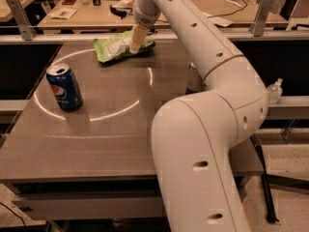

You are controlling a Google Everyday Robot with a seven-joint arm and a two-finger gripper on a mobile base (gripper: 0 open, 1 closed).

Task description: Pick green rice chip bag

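Note:
The green rice chip bag point(115, 49) lies crumpled and flat at the far side of the grey table point(116, 134). It is light green with white patches. My gripper point(136, 43) points down at the bag's right end, touching or just over it. My arm point(193, 37) reaches over the table from the lower right and fills much of the view.
A blue Pepsi can point(64, 87) stands upright at the table's left. A slim silver can point(192, 79) stands at the right, mostly hidden behind my arm. A rail with posts point(15, 13) and a wooden desk with clutter point(87, 8) lie behind. A small clear bottle point(274, 91) sits at the right.

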